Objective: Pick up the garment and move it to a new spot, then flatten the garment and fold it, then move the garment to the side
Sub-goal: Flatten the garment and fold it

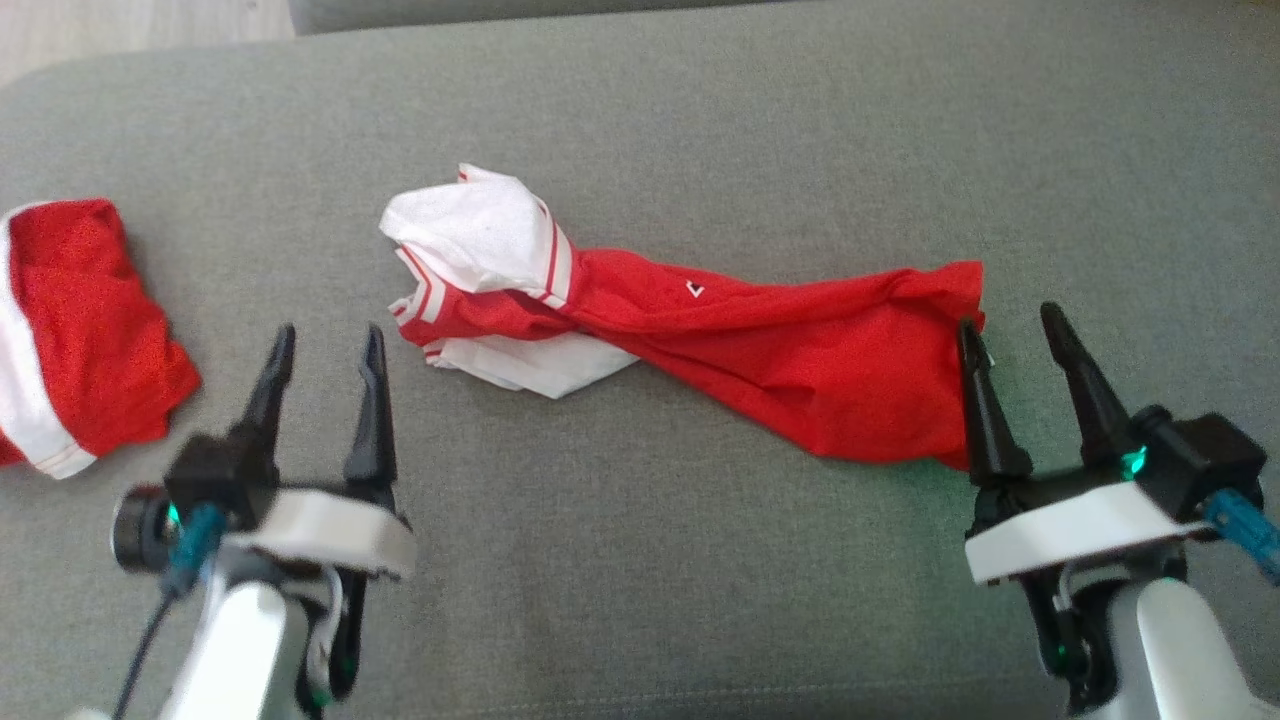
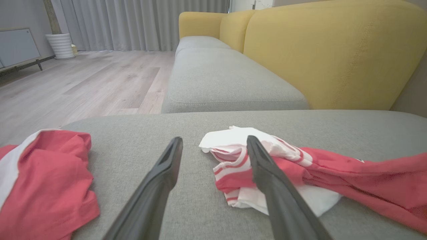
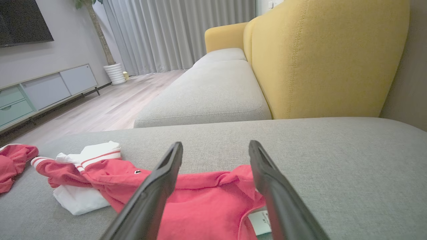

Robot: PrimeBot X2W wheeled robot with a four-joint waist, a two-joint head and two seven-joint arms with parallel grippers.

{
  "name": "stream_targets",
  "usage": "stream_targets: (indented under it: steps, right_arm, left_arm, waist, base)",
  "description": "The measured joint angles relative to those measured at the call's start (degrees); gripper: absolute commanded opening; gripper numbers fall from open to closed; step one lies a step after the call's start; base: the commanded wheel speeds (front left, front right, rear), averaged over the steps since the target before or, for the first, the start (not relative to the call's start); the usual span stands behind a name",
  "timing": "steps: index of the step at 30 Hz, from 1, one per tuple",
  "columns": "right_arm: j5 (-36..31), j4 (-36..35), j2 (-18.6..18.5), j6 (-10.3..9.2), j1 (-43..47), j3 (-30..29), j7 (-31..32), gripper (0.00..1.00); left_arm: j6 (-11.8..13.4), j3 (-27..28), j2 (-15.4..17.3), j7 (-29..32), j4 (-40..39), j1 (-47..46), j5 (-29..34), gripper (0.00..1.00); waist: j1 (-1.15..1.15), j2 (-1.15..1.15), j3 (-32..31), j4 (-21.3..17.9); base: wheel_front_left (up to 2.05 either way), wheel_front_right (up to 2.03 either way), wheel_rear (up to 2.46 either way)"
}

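Observation:
A red garment (image 1: 760, 350) with white, red-striped sleeves lies stretched and twisted across the grey cushion (image 1: 640, 560). Its white end (image 1: 480, 235) is bunched at the left, its red end spread at the right. My left gripper (image 1: 322, 342) stands open just left of the white end, nothing between its fingers; in the left wrist view the garment (image 2: 300, 173) lies behind the right finger (image 2: 267, 173). My right gripper (image 1: 1012, 328) is open at the red end's right edge, holding nothing. In the right wrist view the red cloth (image 3: 206, 203) lies between and under its fingers.
A second red and white garment (image 1: 70, 330) lies crumpled at the cushion's left edge, close to my left arm. Beyond are a yellow sofa back (image 2: 333, 53), another grey seat (image 2: 227, 80) and wooden floor (image 2: 73, 83).

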Motion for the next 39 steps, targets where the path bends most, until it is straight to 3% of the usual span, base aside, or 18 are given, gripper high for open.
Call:
stream_targets:
  steps: [11,24,32,39]
  right_arm:
    - [-0.5,-0.8,0.0,0.01,3.3,0.4,1.3,1.0]
    - [-0.5,-1.4,0.0,0.01,3.3,0.4,1.7,1.0]
    - [-0.3,-2.0,0.0,0.0,2.9,0.5,1.6,1.0]
    - [0.3,-1.4,0.0,0.0,-0.3,2.3,1.6,1.0]
  left_arm:
    - [2.9,-1.1,0.3,2.1,-7.1,8.7,0.4,1.0]
    - [3.2,-1.6,0.4,2.6,-7.5,8.8,0.3,1.0]
    - [-1.7,-4.2,-0.5,3.5,-3.5,-0.1,-2.3,1.0]
    - [-4.8,-3.3,-2.5,6.9,10.2,-11.7,-6.6,1.0]
  waist:
    - [0.0,0.0,-3.0,1.3]
    - [0.0,0.0,-2.8,1.1]
    - [0.0,0.0,0.0,1.2]
    - [0.0,0.0,3.4,-0.4]
  base:
    - [0.0,0.0,0.0]
    - [0.0,0.0,0.0]
    - [0.0,0.0,0.0]
    - [0.0,0.0,0.0]
